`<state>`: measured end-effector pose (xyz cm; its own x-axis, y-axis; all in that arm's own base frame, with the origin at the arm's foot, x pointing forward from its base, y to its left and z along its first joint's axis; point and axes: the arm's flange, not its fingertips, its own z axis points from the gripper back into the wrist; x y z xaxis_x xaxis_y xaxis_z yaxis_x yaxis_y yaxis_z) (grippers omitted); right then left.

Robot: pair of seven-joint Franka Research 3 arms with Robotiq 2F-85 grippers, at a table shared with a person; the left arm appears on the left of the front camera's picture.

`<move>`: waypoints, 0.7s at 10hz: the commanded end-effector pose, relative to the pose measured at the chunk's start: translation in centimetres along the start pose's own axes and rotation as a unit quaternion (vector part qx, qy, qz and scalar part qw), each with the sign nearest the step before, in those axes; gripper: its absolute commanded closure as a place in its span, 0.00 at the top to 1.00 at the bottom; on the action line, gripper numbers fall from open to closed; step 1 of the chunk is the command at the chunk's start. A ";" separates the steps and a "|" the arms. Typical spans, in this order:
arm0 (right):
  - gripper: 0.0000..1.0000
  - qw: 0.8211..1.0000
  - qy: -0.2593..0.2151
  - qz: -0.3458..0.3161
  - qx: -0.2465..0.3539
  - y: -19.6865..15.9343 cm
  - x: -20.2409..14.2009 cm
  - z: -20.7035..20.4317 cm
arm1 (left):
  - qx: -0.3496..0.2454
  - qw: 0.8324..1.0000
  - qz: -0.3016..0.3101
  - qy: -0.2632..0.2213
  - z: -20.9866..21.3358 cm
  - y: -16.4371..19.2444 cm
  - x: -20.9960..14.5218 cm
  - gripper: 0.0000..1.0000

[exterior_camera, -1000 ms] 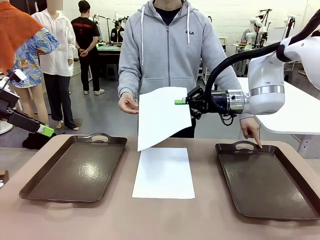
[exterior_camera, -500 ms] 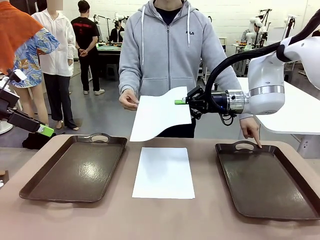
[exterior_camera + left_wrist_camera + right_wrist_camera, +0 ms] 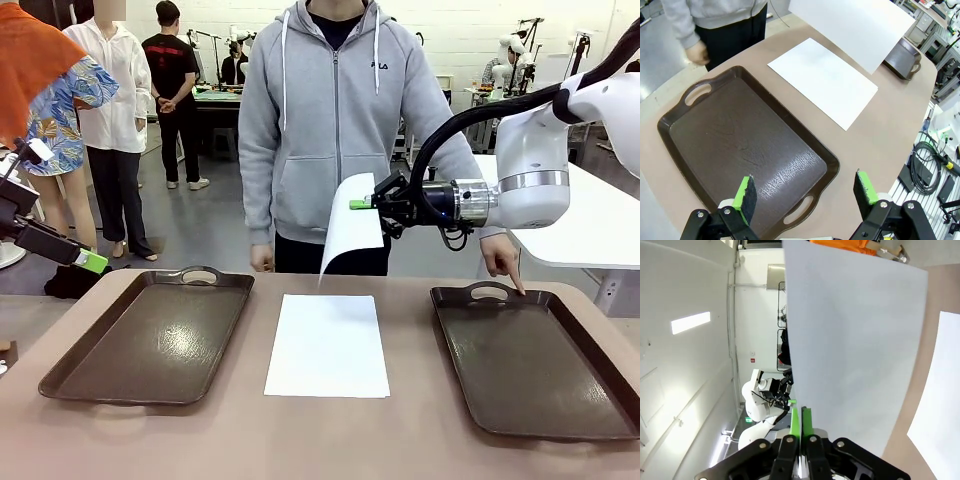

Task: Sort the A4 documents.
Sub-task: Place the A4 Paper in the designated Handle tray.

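Note:
One A4 document [image 3: 352, 228] hangs edge-on above the table's far middle, and my right gripper [image 3: 362, 204] is shut on its upper right edge. In the right wrist view the same sheet [image 3: 855, 340] rises from the closed fingertips [image 3: 801, 421]. A second A4 document [image 3: 328, 345] lies flat on the table between the two trays, also seen as a flat sheet [image 3: 822, 82] in the left wrist view. My left gripper [image 3: 805, 192] is open and holds nothing, hovering off the near end of the left tray [image 3: 745, 145].
Dark brown trays sit left [image 3: 150, 340] and right [image 3: 540, 365] of the flat sheet. The person stands at the far side, one finger [image 3: 508, 272] pointing at the right tray's handle, the other hand [image 3: 262, 258] at the table edge.
The person's hand let go of the held sheet's left edge and dropped to the table edge. The sheet swung from spread out to hanging narrow from my right gripper. Both arms stayed put.

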<state>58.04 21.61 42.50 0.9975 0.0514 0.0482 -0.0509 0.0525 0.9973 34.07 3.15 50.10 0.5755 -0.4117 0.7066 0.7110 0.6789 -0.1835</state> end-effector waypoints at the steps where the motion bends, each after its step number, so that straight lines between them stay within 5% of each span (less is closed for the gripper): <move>1: 0.01 0.998 -0.006 0.017 -0.062 2.9 -2.9 1.1 | -0.007 1.000 -0.004 -0.007 0.0 0.1 0.0 1.00; 7: 0.01 0.991 -0.003 -0.025 -0.132 7.3 -8.7 10.2 | -0.007 1.000 -0.004 -0.007 0.0 0.1 0.0 1.00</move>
<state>50.34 12.09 49.35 0.9984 0.0379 0.0420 -0.0514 0.2986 0.9530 34.07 3.14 50.12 0.5753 -0.4123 0.7064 0.7111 0.6790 -0.1828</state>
